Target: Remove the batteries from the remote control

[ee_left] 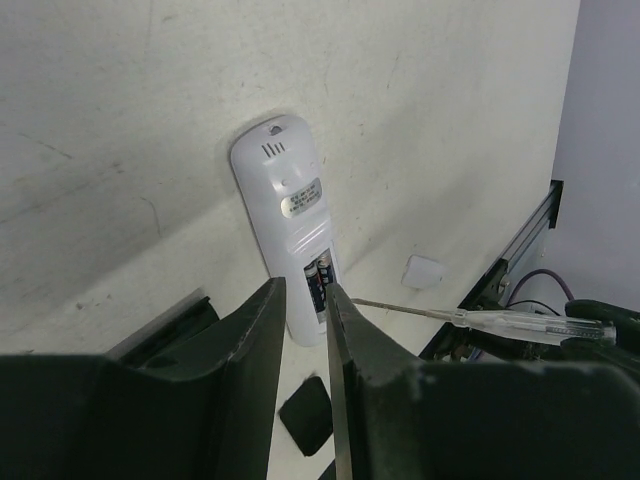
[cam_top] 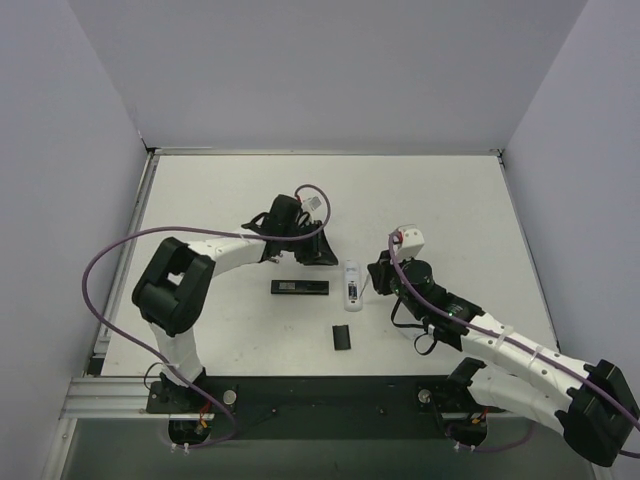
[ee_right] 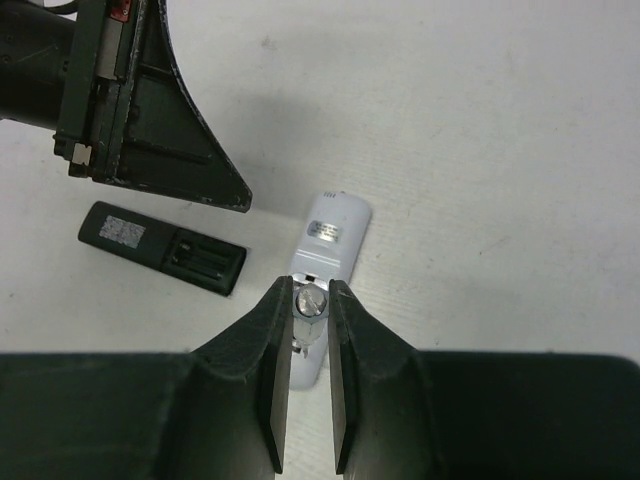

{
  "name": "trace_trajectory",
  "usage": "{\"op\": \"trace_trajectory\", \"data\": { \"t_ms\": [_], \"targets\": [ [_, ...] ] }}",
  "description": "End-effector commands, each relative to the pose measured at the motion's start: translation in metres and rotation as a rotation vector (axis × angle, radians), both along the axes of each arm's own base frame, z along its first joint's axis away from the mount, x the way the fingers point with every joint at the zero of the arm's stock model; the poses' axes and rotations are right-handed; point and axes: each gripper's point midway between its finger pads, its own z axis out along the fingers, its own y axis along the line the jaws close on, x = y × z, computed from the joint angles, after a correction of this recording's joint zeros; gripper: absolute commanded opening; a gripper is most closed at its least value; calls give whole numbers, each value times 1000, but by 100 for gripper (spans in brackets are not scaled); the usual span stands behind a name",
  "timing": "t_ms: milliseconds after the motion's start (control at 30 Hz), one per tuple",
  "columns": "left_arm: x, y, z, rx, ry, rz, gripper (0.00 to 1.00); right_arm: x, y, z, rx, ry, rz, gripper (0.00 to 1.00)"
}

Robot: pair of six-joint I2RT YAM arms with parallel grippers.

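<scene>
The white remote (ee_left: 285, 205) lies back up with its battery bay open; it also shows in the top view (cam_top: 351, 284) and the right wrist view (ee_right: 330, 235). Two slim dark batteries (ee_left: 318, 283) sit side by side in the bay. My right gripper (ee_right: 310, 287) is shut on a screwdriver (ee_left: 500, 321) with a clear handle, and the thin shaft reaches to the bay's edge. My left gripper (ee_left: 306, 288) hovers just left of the remote's far end, its jaws a narrow gap apart with nothing between them. In the top view the left gripper (cam_top: 318, 258) and the right gripper (cam_top: 376, 278) flank the remote.
A black remote (cam_top: 300, 288) with an open bay lies left of the white one. A flat black cover (cam_top: 342, 338) lies nearer the arms. A small white piece (ee_left: 424, 271) lies on the table near the screwdriver. Grey walls enclose the table.
</scene>
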Motion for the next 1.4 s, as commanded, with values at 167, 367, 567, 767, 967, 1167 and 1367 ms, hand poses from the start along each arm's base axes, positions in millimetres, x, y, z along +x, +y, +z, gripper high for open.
{"op": "trace_trajectory", "data": {
  "t_ms": [167,367,567,767,967,1167,1367],
  "targets": [
    [3,-36,-10,-21,6,-43,33,8,5,9,45,-73,23,0],
    [3,-43,-20,-32,6,-56,33,13,6,16,55,-86,7,0],
    [-1,-53,-24,-39,19,-80,33,17,11,21,67,-92,13,0],
    [-7,-56,-34,-37,36,-87,33,19,12,15,59,-87,9,0],
    [-10,-55,-36,-36,44,-84,32,23,14,21,64,-99,4,0],
    [-11,-54,-34,-34,44,-86,32,26,19,29,72,-108,12,0],
    [-12,-53,-31,-38,45,-85,32,29,16,17,44,-103,-2,0]
  ]
}}
